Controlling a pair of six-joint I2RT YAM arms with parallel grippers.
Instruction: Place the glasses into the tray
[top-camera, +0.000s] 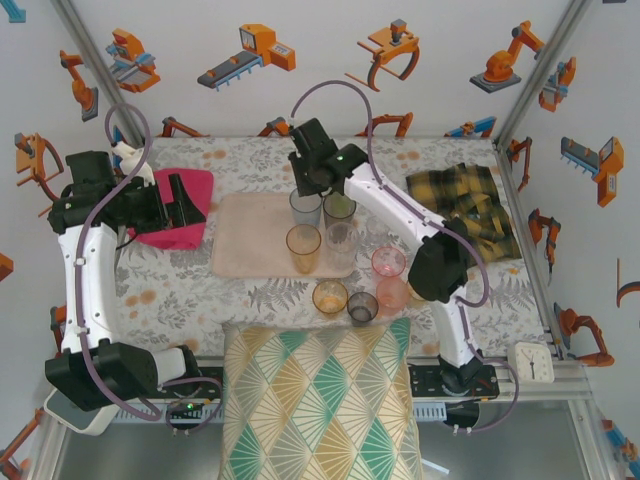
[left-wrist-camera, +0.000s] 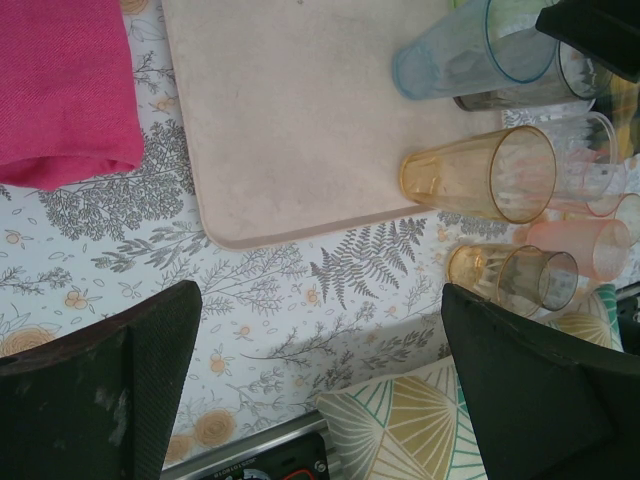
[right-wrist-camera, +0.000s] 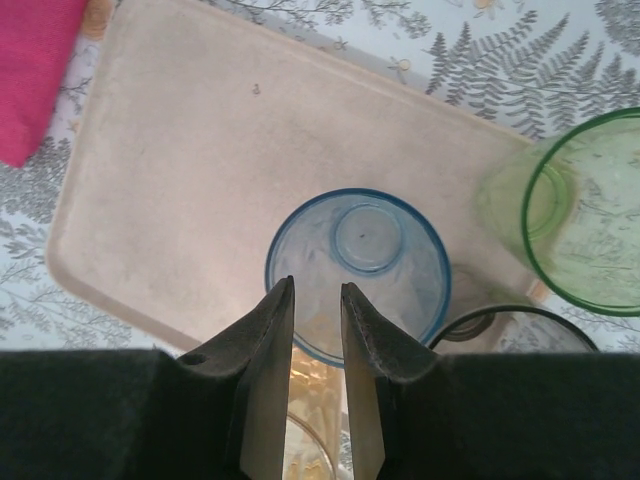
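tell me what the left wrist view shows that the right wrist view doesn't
Left wrist, not right wrist: the open left hand, a short amber glass, a short grey glass, a pink glass and the patterned cushion. Right wrist, not left wrist: a straight-down look into the blue glass, with the right hand part open above its near rim. Both: the tray, the pink cloth and that blue glass.
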